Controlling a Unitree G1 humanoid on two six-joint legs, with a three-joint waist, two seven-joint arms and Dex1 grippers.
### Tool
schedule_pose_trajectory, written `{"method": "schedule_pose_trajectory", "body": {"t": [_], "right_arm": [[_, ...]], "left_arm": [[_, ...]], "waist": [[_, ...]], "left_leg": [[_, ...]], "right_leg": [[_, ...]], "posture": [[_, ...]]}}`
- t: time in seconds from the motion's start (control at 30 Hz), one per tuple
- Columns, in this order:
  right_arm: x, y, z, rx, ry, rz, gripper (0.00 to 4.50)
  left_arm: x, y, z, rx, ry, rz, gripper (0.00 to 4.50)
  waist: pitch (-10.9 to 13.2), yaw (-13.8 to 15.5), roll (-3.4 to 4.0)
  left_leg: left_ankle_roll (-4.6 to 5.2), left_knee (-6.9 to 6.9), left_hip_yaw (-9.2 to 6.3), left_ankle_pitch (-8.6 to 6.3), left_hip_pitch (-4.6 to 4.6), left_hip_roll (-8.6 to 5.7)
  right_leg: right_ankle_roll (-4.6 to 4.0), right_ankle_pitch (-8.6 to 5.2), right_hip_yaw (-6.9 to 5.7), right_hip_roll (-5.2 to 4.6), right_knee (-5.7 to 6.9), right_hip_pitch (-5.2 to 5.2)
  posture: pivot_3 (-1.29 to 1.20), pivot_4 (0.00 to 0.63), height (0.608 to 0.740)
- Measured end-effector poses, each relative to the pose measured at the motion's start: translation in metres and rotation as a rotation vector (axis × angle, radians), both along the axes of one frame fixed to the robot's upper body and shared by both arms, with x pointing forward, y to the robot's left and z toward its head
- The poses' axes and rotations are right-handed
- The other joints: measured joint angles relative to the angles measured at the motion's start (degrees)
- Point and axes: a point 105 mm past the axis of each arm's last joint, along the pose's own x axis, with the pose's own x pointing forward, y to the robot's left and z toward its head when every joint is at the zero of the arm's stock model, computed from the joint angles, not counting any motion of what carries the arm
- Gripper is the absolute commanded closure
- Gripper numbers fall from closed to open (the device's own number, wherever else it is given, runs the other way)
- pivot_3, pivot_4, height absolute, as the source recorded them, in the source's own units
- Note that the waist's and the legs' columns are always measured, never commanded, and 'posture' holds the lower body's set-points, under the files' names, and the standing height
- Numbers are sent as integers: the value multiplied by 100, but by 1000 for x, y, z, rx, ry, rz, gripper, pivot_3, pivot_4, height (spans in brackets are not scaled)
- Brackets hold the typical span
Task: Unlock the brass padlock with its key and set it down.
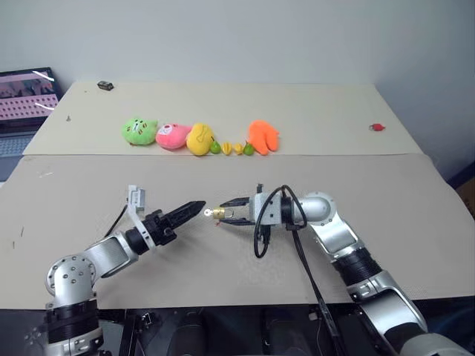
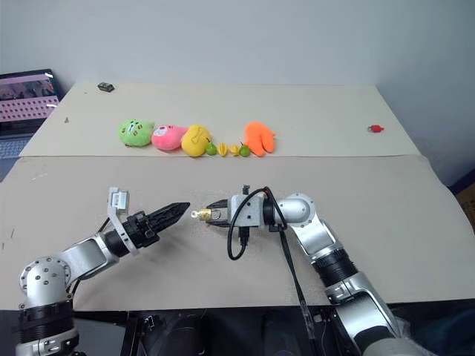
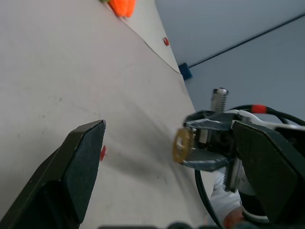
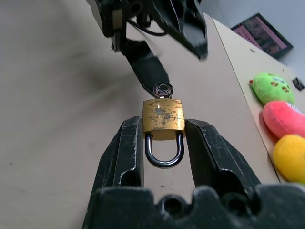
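Across the beige tabletop (image 1: 223, 289), plush toys (image 1: 199, 137) beneath a grey wall (image 1: 223, 37).

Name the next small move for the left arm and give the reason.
Probably ease the left gripper forward so its open jaws close on the key. The right gripper holds the brass padlock off the table, the key sticks out of its body toward the left gripper, and a small gap remains.
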Motion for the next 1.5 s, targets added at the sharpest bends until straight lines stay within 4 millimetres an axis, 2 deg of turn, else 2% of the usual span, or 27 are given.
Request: {"method": "schedule_pose_trajectory", "body": {"t": [0.2, 0.47, 0.57, 0.67, 0.83, 0.97, 1.17, 1.43, 1.47, 1.5], "right_arm": [[0, -3, -5, 19, 68, -17, 3561], [8, -13, -11, 16, 130, -55, 3561], [9, -14, -14, 13, 142, -63, 3561], [10, -14, -15, 11, 144, -65, 3561], [9, -14, -17, 1, 134, -59, 3561], [9, -14, -17, 0, 136, -59, 3561], [10, -14, -16, -3, 133, -57, 3561], [10, -14, -14, -10, 125, -50, 3561], [10, -14, -14, -10, 125, -50, 3561], [10, -14, -14, -10, 125, -50, 3561]], "left_arm": [[0, -7, -6, 19, 33, -26, 0], [-27, -21, -18, 207, 10, -228, 0], [-29, -18, -20, 246, -8, -248, 0], [-26, -13, -18, 258, -30, -241, 700], [-12, -8, -7, 236, -74, -210, 2684], [-7, -12, 3, 173, -103, -212, 4261], [3, -25, 5, 132, -100, -220, 4261], [-2, -34, 3, 66, -36, -288, 4261], [-1, -35, 1, 58, -26, -285, 3749], [0, -35, 0, 46, -13, -281, 3586]], "waist": [[0, 3, -1], [2, 2, -1], [2, 12, -1], [2, 21, -1], [2, 72, -2], [2, 103, -2], [3, 125, -3], [3, 117, -4], [3, 121, -4], [3, 123, -4]], "left_leg": [[-1, 0, 0, 0, 0, -1], [-1, 0, 0, 0, 0, -1], [-1, 0, 0, 0, 0, -1], [-1, 0, 0, 0, -1, -1], [-1, 0, 0, 0, -2, -1], [-1, 0, 0, 0, -3, -1], [-2, 2, -1, 2, -3, -2], [-2, 2, -2, 1, -3, -3], [-3, 3, -2, 2, -3, -3], [-3, 4, -3, 2, -3, -3]], "right_leg": [[-10, 5, -1, 0, -1, 0], [-14, 1, -1, 0, -3, -1], [-9, -4, -1, 0, -3, -1], [-9, -4, -2, 0, -4, -1], [-1, -8, -1, 0, -4, -1], [-4, -5, -1, 0, -7, -1], [-5, -4, -1, 0, -5, 2], [-6, -3, 0, 0, -4, 2], [-5, -3, 0, 0, -4, 3], [-5, -4, 0, 0, -4, 3]], "posture": [[0, 150, 722], [0, 150, 722], [0, 150, 722], [0, 150, 722], [0, 150, 722], [0, 150, 722], [0, 150, 722], [0, 150, 722], [0, 150, 722], [0, 150, 722]]}}
